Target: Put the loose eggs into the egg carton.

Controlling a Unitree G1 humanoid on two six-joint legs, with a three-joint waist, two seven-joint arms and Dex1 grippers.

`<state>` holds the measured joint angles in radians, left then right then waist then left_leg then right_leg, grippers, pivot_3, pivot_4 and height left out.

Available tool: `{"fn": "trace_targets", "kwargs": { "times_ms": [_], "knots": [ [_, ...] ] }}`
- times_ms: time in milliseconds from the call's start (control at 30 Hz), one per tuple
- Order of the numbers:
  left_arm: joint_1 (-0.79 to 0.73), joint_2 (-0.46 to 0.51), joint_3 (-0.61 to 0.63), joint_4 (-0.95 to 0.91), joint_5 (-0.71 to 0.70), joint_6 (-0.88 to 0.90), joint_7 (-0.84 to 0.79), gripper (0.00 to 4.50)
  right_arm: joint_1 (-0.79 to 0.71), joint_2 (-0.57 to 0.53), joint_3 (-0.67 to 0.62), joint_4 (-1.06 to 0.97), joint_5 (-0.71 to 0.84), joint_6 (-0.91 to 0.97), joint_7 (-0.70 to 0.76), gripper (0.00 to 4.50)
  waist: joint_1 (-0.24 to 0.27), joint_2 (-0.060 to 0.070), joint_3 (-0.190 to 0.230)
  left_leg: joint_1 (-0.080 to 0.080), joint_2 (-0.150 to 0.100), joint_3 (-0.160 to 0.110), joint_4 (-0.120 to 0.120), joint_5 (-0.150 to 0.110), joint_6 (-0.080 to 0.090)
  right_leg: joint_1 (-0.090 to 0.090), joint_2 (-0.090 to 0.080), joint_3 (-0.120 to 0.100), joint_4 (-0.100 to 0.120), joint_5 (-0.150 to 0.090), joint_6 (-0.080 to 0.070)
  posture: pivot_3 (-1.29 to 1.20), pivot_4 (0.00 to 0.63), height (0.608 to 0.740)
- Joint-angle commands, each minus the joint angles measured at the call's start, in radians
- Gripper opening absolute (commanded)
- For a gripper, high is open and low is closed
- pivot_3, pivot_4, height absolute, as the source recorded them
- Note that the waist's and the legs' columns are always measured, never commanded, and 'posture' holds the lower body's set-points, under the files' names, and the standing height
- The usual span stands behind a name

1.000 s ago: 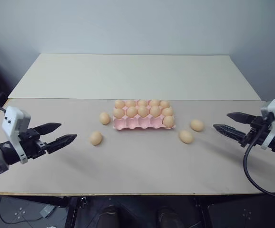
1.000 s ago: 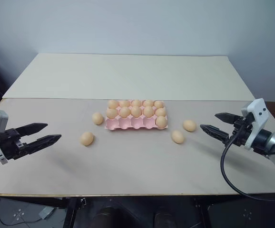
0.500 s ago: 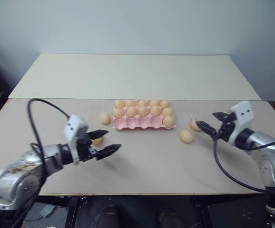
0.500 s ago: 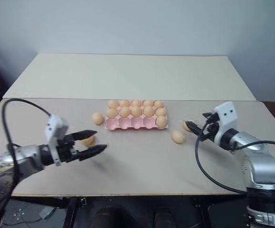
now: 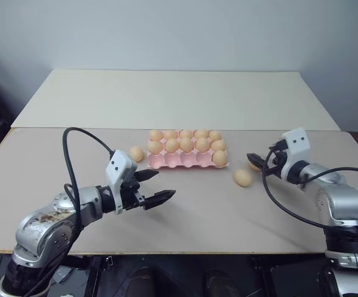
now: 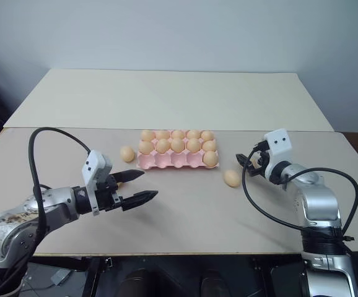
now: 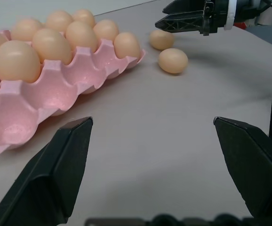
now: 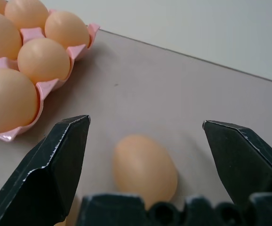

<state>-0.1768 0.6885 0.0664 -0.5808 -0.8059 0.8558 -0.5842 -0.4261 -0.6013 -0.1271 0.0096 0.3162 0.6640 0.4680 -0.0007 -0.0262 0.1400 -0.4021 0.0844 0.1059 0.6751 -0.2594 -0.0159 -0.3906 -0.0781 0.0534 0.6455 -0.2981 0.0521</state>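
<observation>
One loose egg (image 8: 145, 169) is framed lengthwise between the spread right gripper (image 8: 145, 141) fingers — the egg carton's (image 5: 187, 159) long axis is laid parallel to the table's (image 5: 197, 210) front edge; the left gripper (image 5: 154, 187) is spread too.

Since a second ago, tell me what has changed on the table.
The left gripper swung in from the table's left edge toward the egg carton, passing over the near-left loose egg. The right gripper moved in around the far-right loose egg, jaws open, not gripping. Nothing was taken or released; the carton and eggs stayed put.
</observation>
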Motion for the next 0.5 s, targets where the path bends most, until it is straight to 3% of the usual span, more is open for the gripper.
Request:
{"fn": "trace_targets", "kwargs": {
  "times_ms": [33, 500],
  "knots": [
    [0.010, 0.009, 0.026, -0.051, -0.020, 0.001, -0.003, 4.48, -0.020, -0.006, -0.006, -0.013, -0.017, 0.027, -0.016, 4.50, 0.000, 0.000, 0.000, 0.000, 0.000, 0.000, 0.000, 0.000, 0.000, 0.000, 0.000, 0.000, 0.000, 0.000, 0.000, 0.00, 0.150, 0.740],
    [0.009, -0.008, 0.013, -0.065, -0.031, 0.010, 0.024, 4.48, -0.054, 0.016, -0.006, -0.013, -0.031, 0.169, -0.060, 4.50, 0.000, 0.000, 0.000, 0.000, 0.000, 0.000, 0.000, 0.000, 0.000, 0.000, 0.000, 0.000, 0.000, 0.000, 0.000, 0.00, 0.150, 0.740]
  ]
}}
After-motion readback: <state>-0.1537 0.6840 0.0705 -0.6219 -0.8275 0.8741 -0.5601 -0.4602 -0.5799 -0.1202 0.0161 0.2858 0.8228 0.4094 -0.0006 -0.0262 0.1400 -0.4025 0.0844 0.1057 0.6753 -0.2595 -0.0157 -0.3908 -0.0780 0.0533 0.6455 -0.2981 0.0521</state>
